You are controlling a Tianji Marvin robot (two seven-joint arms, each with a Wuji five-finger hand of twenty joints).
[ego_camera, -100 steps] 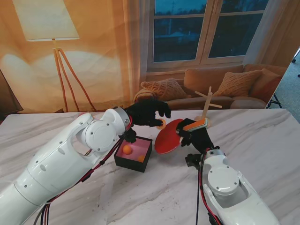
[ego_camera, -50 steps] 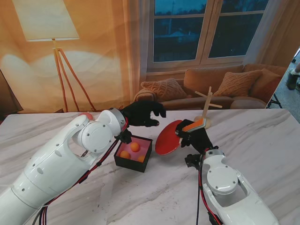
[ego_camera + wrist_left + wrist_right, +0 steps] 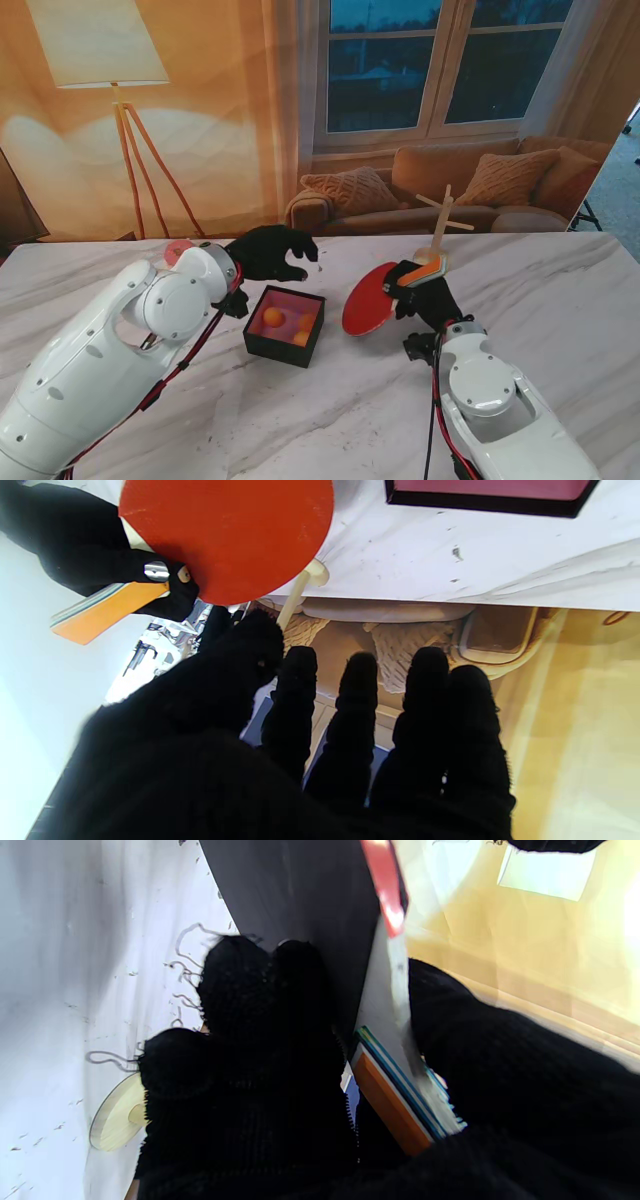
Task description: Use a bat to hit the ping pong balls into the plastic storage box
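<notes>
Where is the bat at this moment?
In the stand's view the red bat is right of the plastic storage box, held by the right hand, with the wooden stand just farther from me.

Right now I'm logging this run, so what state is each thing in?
Left hand: open, holding nothing, raised behind the box.
Right hand: shut on the bat handle.
Bat: held tilted, red face toward the box.
Box: open-topped, upright on the table.
Balls: at least two orange ones in the box.
Wooden stand: upright.
</notes>
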